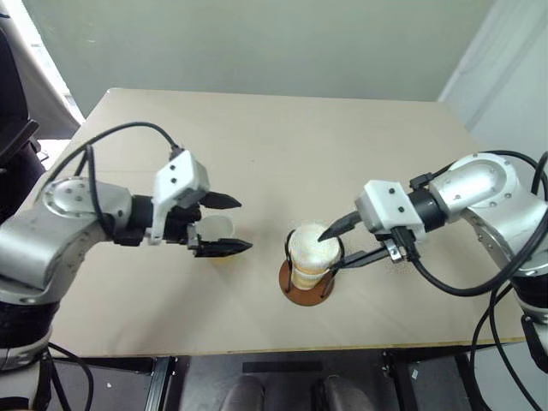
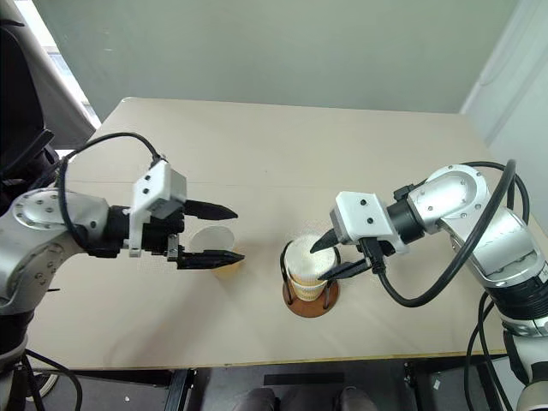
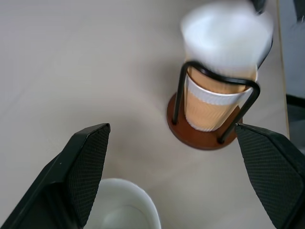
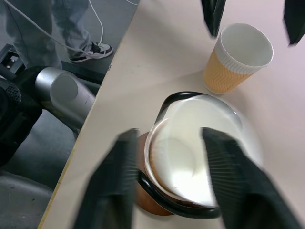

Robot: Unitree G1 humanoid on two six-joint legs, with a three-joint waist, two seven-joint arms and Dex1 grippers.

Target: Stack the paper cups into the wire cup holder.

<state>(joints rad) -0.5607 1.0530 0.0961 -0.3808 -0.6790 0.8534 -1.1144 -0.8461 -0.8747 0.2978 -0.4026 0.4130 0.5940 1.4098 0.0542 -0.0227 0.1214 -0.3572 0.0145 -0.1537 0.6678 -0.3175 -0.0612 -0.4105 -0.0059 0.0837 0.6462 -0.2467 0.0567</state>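
The top cup (image 2: 306, 255) sits between the right gripper (image 2: 330, 256), seemingly released.

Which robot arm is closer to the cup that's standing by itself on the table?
The left. Its tool hangs open right over the lone paper cup, one finger on each side. The right tool is farther away, open around the cups in the wire cup holder.

We see a lab test room: a bare beige desk (image 1: 257, 145), plain grey-green wall (image 1: 257, 43), loose cables (image 4: 102, 26) on the floor.
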